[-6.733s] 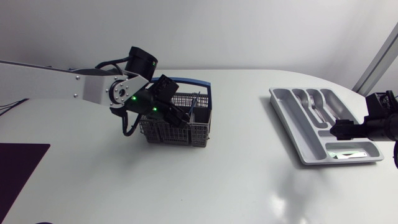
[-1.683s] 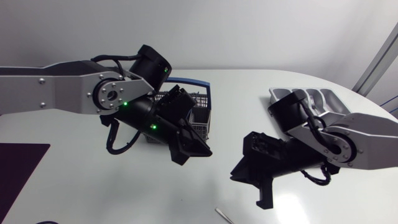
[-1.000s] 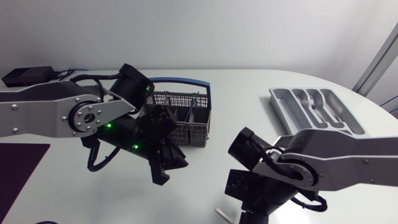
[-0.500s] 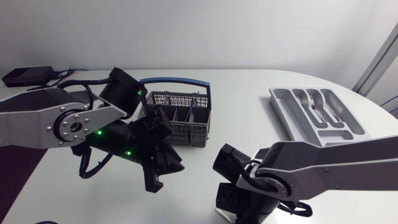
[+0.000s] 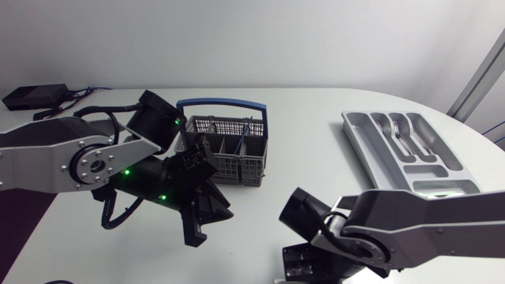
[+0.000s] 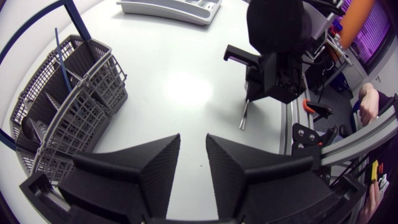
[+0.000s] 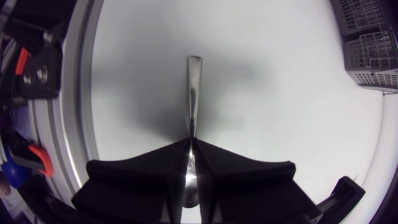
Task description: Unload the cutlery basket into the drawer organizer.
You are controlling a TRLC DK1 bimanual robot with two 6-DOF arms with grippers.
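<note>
1. My right gripper [image 7: 191, 142] is clamped on one steel utensil [image 7: 193, 93], both fingers pressed against it from either side. Its working end is hidden between them, so I cannot tell spoon from fork.
2. The utensil's long axis runs straight out ahead of the fingers. The flared handle end points away from the gripper, low over the table [image 5: 316, 118] close to its near edge. I cannot tell whether it touches the surface.
3. My left gripper [image 6: 193, 142] has its two fingers a narrow gap apart with nothing between them. It hangs over bare tabletop just beside the cutlery basket [image 6: 68, 106] and points toward the right gripper.
4. Count: two arms, one basket, one drawer organizer [image 5: 361, 140], one utensil in hand.
5. The basket is grey wire mesh with one blue arched handle and stands upright. One thin blue rod [image 6: 58, 50] sticks up in it. In the head view its long side runs across the table.
6. The organizer sits well apart on the right side, its long compartments running diagonally. At least two pieces of cutlery [image 5: 402, 134] lie lengthwise in a middle slot.
7. The table is white and glossy, with soft reflections.
</note>
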